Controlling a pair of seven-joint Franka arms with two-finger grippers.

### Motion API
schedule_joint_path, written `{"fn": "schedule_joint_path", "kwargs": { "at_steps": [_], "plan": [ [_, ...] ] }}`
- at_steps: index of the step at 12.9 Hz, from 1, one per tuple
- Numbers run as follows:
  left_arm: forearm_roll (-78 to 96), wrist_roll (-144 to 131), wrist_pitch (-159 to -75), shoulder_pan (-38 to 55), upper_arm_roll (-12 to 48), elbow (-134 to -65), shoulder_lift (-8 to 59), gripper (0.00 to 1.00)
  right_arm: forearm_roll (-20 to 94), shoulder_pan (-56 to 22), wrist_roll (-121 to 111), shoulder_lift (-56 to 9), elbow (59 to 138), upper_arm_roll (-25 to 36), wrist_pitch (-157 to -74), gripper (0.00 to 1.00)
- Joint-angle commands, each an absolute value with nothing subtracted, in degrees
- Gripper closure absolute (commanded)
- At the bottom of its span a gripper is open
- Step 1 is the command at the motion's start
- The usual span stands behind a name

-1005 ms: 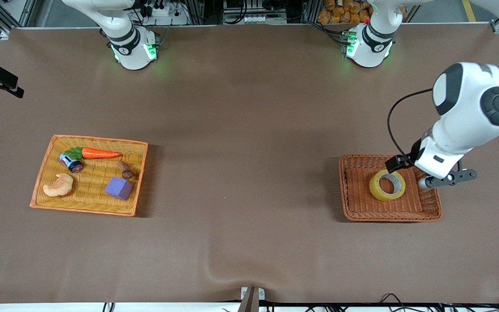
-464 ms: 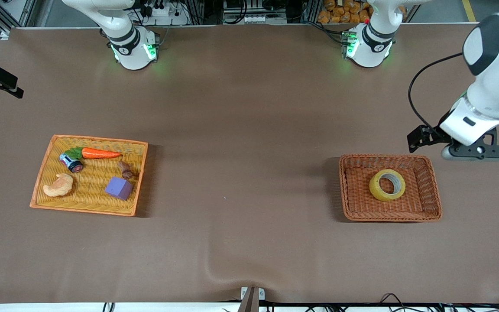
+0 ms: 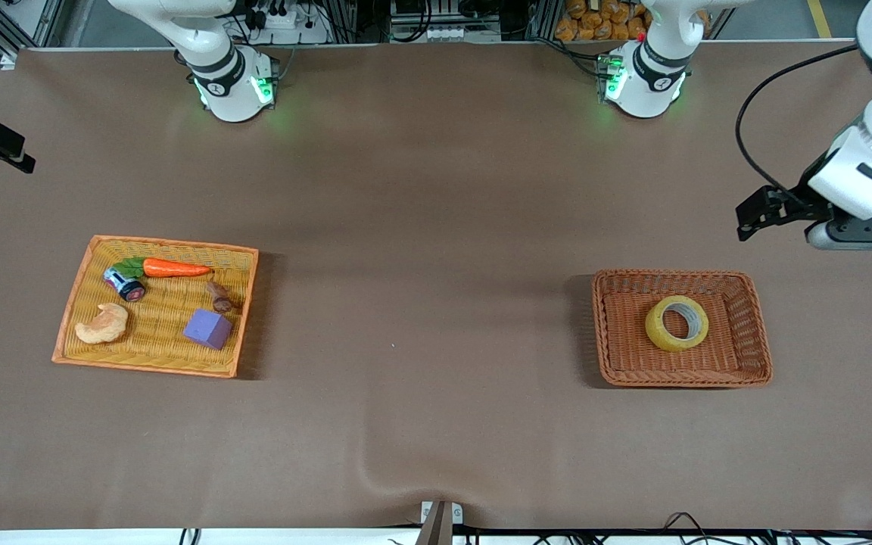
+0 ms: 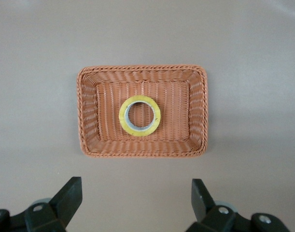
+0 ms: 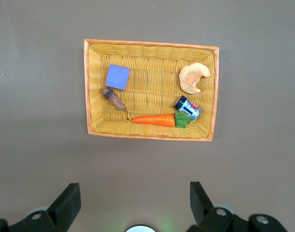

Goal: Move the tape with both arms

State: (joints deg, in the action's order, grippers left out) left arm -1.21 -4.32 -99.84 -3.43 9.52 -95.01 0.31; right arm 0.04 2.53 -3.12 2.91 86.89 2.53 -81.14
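Observation:
The tape, a yellowish ring with a grey-white core, lies flat in the brown wicker basket at the left arm's end of the table. It also shows in the left wrist view, inside the basket. My left gripper hangs high over bare table beside the basket, at the table's end. It is open and empty. My right gripper is open and empty, high over the table near its own base. It is partly outside the front view.
A yellow wicker tray at the right arm's end holds a carrot, a croissant-shaped piece, a purple cube, a small can and a brown piece. The tray also shows in the right wrist view. A fold rises in the brown cloth near the front edge.
My left gripper has risen from the tape in the basket and drawn away toward the table's end, open and empty. The tape stays in the basket. The right arm has not moved.

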Motion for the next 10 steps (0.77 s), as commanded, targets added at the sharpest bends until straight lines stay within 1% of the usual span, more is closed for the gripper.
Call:
{"fn": "schedule_joint_path", "kwargs": {
  "at_steps": [1,4,7,8,10],
  "plan": [
    [0.3,-2.8,-94.9,-4.4,9.6,-90.3,0.7,0.0,-0.5,3.5,-3.6,2.4,86.2,1.8,-81.2,0.0],
    [0.5,-3.2,-93.3,-5.0,9.3,-90.0,0.3,0.0,-0.4,5.6,-3.7,2.4,86.2,1.8,-80.9,0.0],
    [0.5,-2.4,-91.3,-4.0,7.6,-89.9,0.2,0.0,-0.4,5.7,-3.2,2.5,86.1,1.9,-80.7,0.0],
    [0.5,-2.3,-91.2,-2.6,6.3,-90.0,0.2,0.0,-0.4,5.8,-3.0,2.6,86.1,1.9,-80.6,0.0],
    [0.5,-2.3,-89.2,2.9,1.0,-89.8,0.1,0.0,-0.4,5.8,-2.9,2.6,86.1,1.9,-80.6,0.0]
  ]
}}
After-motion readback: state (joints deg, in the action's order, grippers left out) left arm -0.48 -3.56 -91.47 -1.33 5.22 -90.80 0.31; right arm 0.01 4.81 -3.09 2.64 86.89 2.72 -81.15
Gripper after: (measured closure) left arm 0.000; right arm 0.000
